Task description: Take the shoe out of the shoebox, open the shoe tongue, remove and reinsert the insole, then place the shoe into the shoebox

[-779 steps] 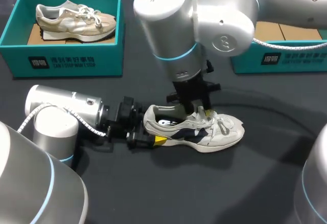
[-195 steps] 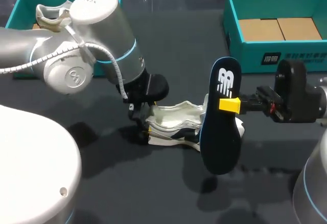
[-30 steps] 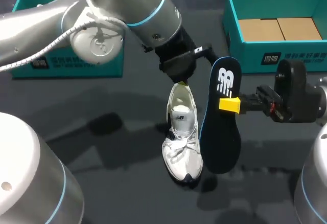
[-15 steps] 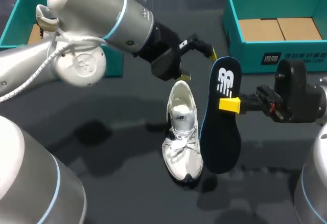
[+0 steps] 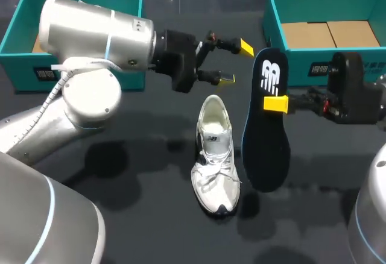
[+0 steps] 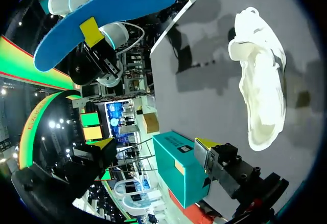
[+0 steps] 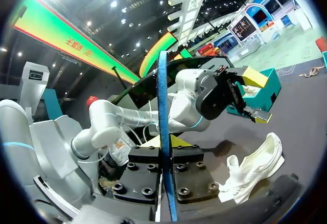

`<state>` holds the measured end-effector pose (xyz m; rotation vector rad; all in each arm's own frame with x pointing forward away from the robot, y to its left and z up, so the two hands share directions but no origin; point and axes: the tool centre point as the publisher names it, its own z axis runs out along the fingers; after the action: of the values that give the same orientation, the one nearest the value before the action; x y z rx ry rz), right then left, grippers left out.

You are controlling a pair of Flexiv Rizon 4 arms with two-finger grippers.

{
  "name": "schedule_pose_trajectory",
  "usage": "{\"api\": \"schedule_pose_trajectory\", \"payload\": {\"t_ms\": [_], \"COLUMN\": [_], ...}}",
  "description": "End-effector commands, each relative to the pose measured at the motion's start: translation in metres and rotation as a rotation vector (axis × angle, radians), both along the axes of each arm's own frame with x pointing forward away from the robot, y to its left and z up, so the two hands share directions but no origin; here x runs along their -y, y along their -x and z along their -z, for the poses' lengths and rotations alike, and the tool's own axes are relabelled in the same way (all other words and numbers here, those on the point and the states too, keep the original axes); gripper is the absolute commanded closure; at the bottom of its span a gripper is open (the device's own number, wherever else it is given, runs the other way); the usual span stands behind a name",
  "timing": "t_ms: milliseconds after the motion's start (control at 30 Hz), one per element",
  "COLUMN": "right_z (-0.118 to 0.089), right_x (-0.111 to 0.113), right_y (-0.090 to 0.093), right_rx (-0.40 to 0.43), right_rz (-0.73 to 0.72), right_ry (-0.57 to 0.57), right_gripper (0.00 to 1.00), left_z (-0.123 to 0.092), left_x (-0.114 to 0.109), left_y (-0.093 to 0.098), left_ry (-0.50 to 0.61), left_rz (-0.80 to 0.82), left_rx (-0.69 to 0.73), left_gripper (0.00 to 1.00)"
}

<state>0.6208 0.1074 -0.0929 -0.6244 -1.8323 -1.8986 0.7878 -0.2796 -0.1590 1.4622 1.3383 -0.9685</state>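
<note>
— Head view: pinching the insole (image 5: pixel 265 125) upright in the right end effector (image 5: pixel 276 103), just beside the shoe (image 5: pixel 214 155) on the tabletop (image 5: pixel 139 155); holding the left end effector (image 5: pixel 236 64) spread near the heel.

— Left wrist view: pointing nearly level, the shoe (image 6: pixel 260 96) off to the side, touching nothing. Right wrist view: clamping the insole (image 7: pixel 162 132) edge-on. Probably reinserting next, needing toe-first aiming.

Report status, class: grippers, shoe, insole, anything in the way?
Left gripper open, empty, clear of shoe. Right gripper shut on insole, held on edge beside shoe. Shoe sole-down on table. Nothing between insole and shoe.
</note>
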Motion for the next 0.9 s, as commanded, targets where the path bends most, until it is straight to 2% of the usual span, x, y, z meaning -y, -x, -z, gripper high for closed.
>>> {"api": "schedule_pose_trajectory", "payload": {"t_ms": [33,100,433,567,733,833,900], "right_z": [0.0,0.0,0.0,0.0,0.011,0.017,0.019], "right_x": [0.003,0.003,0.003,0.012,0.025,0.032,0.033], "right_y": [-0.032,-0.032,-0.032,-0.059,-0.089,-0.102,-0.103], "right_rx": [-0.035,-0.035,-0.035,-0.126,-0.228,-0.276,-0.287], "right_rz": [-0.063,-0.063,-0.063,-0.031,-0.016,0.0,0.023], "right_ry": [-0.012,-0.012,-0.012,-0.029,-0.043,-0.047,-0.02], "right_gripper": [1.0,1.0,1.0,1.0,1.0,1.0,1.0], "left_z": [-0.007,-0.014,-0.012,-0.017,-0.019,-0.019,-0.018], "left_x": [-0.007,-0.009,-0.009,-0.009,-0.013,-0.016,-0.019], "left_y": [-0.004,-0.006,-0.005,-0.003,-0.003,-0.006,-0.009], "left_ry": [0.296,0.335,0.335,0.292,0.264,0.241,0.218], "left_rz": [0.061,0.104,0.094,0.033,0.015,0.016,0.081], "left_rx": [-0.007,-0.011,-0.001,0.016,-0.008,-0.032,-0.058], "left_gripper": [0.0,0.0,0.0,0.0,0.0,0.0,0.0]}}
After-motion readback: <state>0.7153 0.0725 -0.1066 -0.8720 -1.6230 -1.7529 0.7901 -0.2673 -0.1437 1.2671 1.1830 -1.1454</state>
